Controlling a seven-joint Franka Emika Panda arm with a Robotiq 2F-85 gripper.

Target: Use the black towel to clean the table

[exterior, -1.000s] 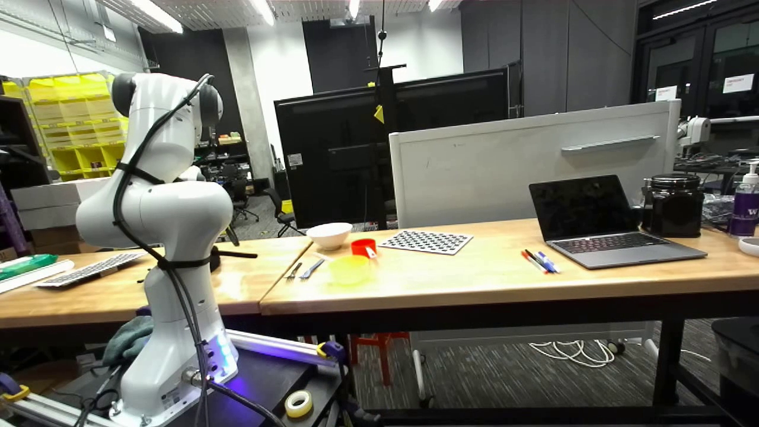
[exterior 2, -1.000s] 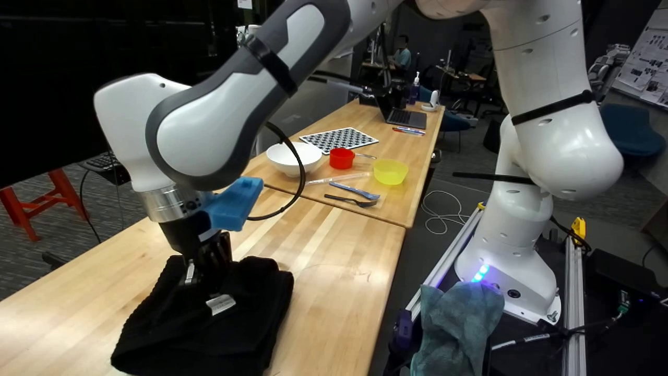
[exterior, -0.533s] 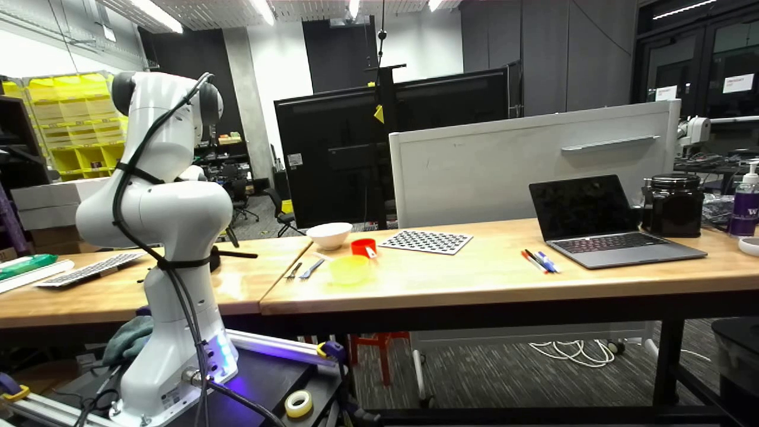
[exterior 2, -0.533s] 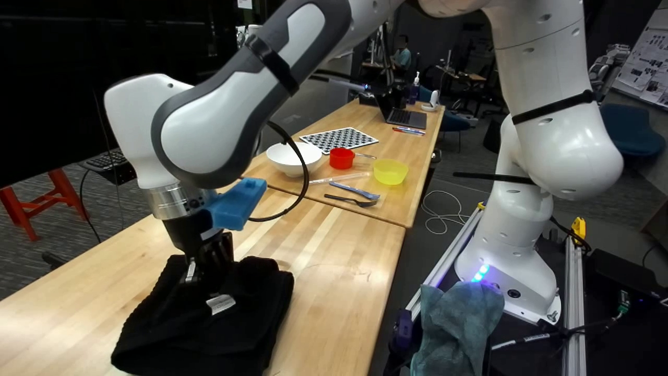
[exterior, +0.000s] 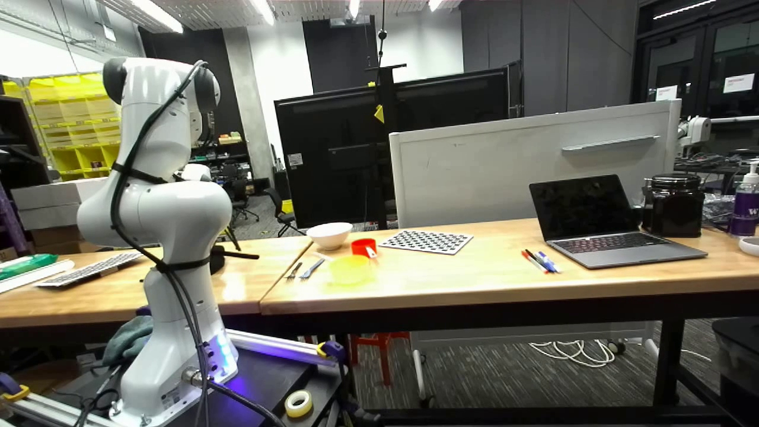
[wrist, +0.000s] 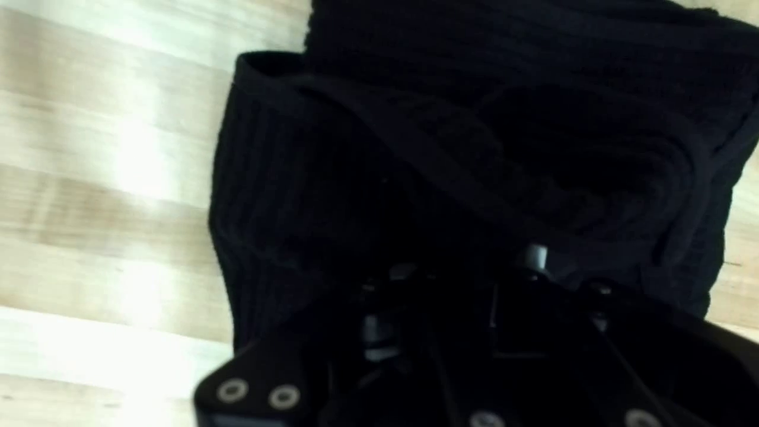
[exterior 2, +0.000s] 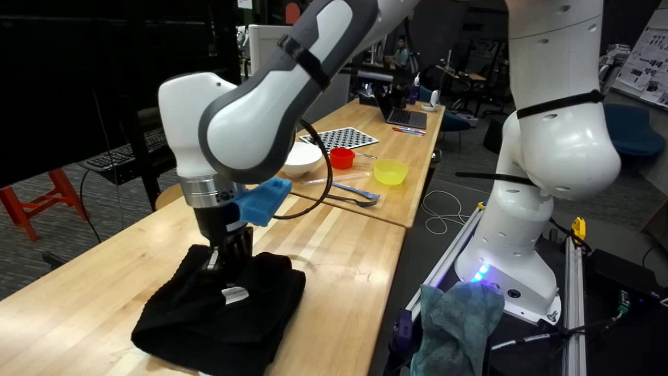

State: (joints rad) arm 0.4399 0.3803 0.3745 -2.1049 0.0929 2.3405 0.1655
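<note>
Nearest in an exterior view, the black towel [exterior 2: 214, 326] is lying folded into a rumpled pad on the table [exterior 2: 339, 271], its layers probably giving me more cloth to press with. I'm pointing the gripper [exterior 2: 225, 267] down into the towel's far half, and the fingers are clenching the fabric, presumably so it will be following my strokes. Beyond, a fork [exterior 2: 352, 200] and a blue utensil [exterior 2: 361, 191] are lying side by side near a yellow bowl [exterior 2: 390, 172], a red cup [exterior 2: 342, 159] and a white bowl [exterior 2: 302, 161], perhaps grouped to leave me wiping room. Farther off, a checkered mat [exterior 2: 347, 138] and a laptop [exterior 2: 407, 118] are sitting.
</note>
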